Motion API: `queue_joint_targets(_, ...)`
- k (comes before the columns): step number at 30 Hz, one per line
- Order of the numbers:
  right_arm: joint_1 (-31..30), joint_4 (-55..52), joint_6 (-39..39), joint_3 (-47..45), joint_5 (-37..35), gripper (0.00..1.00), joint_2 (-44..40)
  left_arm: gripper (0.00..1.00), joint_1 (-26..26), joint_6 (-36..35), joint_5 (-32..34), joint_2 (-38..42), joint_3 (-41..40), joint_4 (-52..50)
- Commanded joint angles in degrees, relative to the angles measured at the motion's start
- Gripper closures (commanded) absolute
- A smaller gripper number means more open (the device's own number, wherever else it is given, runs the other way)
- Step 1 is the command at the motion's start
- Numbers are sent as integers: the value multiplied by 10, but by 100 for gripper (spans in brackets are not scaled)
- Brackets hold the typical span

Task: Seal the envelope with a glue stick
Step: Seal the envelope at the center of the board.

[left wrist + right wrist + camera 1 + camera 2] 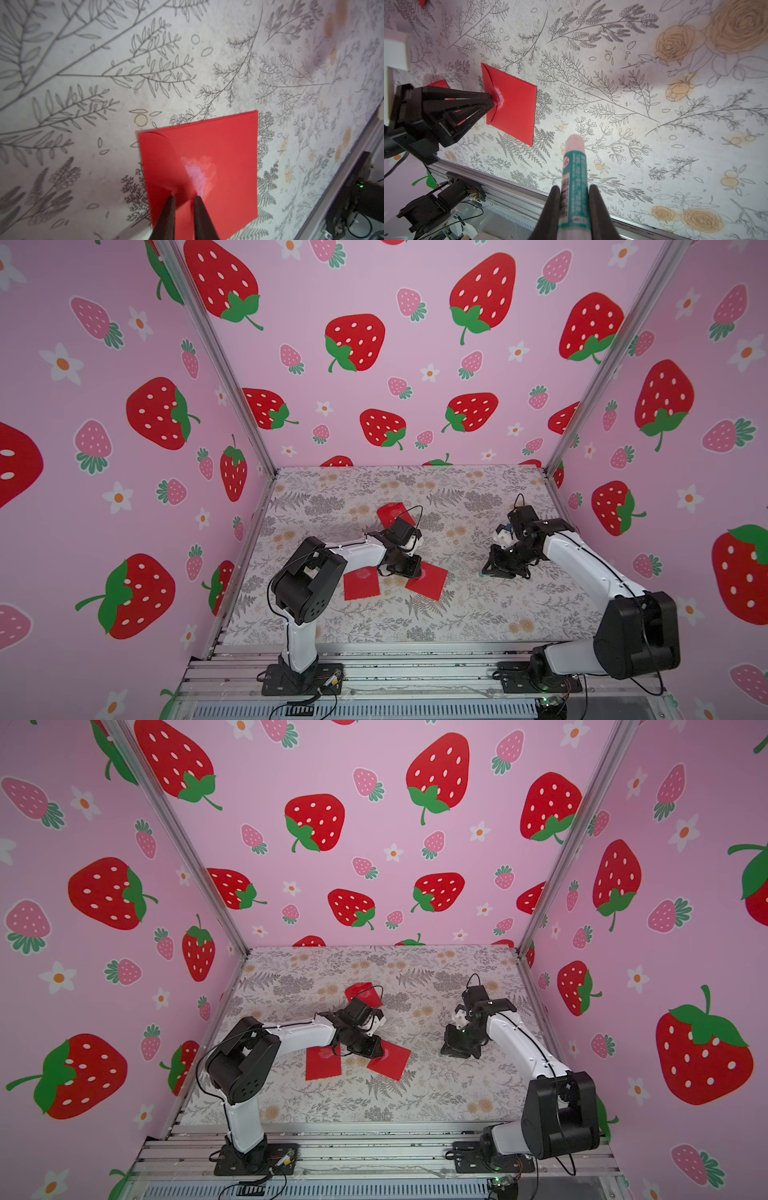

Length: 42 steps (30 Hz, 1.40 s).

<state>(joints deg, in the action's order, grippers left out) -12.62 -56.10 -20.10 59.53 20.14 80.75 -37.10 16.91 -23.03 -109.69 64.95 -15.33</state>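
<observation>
The right pincer (574, 188) clamps the uncapped glue stick (574, 164), its pink tip pointing at the floral tabletop (654, 104). The left pincer (184, 197), narrowly parted, sets its tips on the flap of a red envelope (228, 149), beside a whitish glue smear (197, 174).

- Site type: a robot test cell, of the kind used in a laboratory, not a home or an office.
- Enclosure: three walls (374, 364) of pink strawberry-print panel, joined at the corners by bare aluminium posts (218, 356).
- Work surface: a flat tabletop (457, 614) under a floral-print sheet, fitted wall to wall.
- Mounting: the left arm (299, 643) and the right arm (582, 566) stand on black base plates (301, 681). The plates sit on a slotted aluminium rail deck (415, 668) along the front edge.
- Wiring: loose cables (307, 701) run exposed. A small unit (549, 703) near a green light, probably a bare circuit board, lies in front of the right base.
</observation>
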Motion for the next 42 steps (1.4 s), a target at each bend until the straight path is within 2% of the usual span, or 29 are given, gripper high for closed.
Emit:
queue_joint_targets(1, -4, -11, 6, 6, 6, 100, 3, 82, 9, 3, 18, -51, -27, -39)
queue_joint_targets(7, -6, -16, 7, 12, 4, 100, 9, 86, 6, -10, 43, -60, -20, -63)
queue_joint_targets(15, -6, -18, 9, 16, 4, 100, 12, 85, -55, -35, 189, -78, 24, -153)
queue_joint_targets(24, -11, -14, 11, 16, 7, 100, 4, 86, -112, -30, 279, -110, 50, -209)
queue_joint_targets(42, -18, -7, 9, 6, 6, 100, -17, 82, -157, -7, 316, -153, 56, -244)
